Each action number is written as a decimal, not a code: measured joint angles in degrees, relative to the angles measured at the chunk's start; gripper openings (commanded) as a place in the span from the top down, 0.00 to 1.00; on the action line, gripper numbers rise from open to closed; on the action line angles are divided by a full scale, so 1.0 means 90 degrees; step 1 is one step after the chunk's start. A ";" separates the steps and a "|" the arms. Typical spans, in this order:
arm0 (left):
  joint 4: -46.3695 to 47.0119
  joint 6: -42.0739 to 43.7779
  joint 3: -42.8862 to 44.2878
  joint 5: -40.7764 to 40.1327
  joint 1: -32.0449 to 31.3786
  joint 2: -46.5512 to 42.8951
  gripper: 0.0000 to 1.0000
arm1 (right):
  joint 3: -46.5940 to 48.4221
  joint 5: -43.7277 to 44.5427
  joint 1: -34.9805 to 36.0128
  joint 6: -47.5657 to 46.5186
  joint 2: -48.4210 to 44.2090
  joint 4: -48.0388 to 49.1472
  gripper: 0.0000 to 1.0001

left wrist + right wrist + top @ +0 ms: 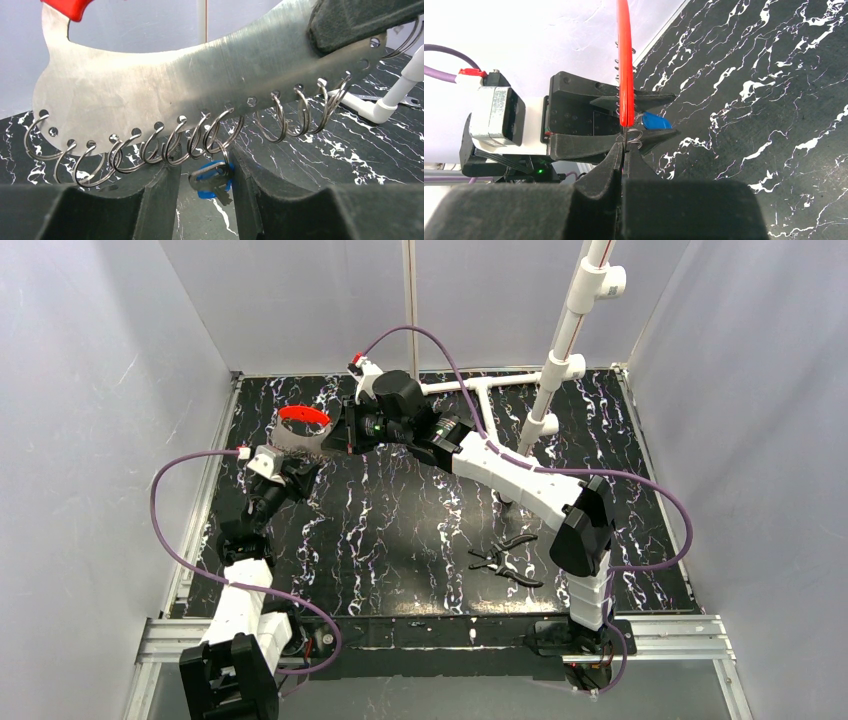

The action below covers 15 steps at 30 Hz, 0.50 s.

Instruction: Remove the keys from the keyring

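Note:
The keyring is a curved steel plate [175,75] with a red top edge [303,417] and a row of holes carrying several steel split rings [170,147]. One small key with a blue head [212,179] hangs from a ring; no other keys show. My left gripper [205,162] is open, with one finger on each side of the hanging key, which rests against the right finger [250,175]. My right gripper [625,147] is shut on the plate's end and holds it edge-on and upright above the table. The blue key [655,121] also shows in the right wrist view.
Black-handled pliers [505,560] lie on the marbled black table near the right arm's base. A white pipe frame [560,350] stands at the back right. White walls enclose the table on three sides.

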 measured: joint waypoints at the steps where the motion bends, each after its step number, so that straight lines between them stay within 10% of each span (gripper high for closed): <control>1: 0.0027 -0.0012 0.0000 0.0000 0.0000 -0.0002 0.66 | 0.0000 0.0000 0.0000 0.0010 0.0002 0.0000 0.99; 7: 0.0124 -0.0034 -0.0017 0.0005 0.0000 -0.0090 1.00 | 0.0000 0.0005 0.0000 0.0015 0.0010 -0.0002 0.99; 15: -0.0204 -0.0024 -0.0095 0.0160 0.0005 -0.0454 1.00 | -0.0070 0.0051 -0.0051 0.0012 0.0010 0.0000 0.99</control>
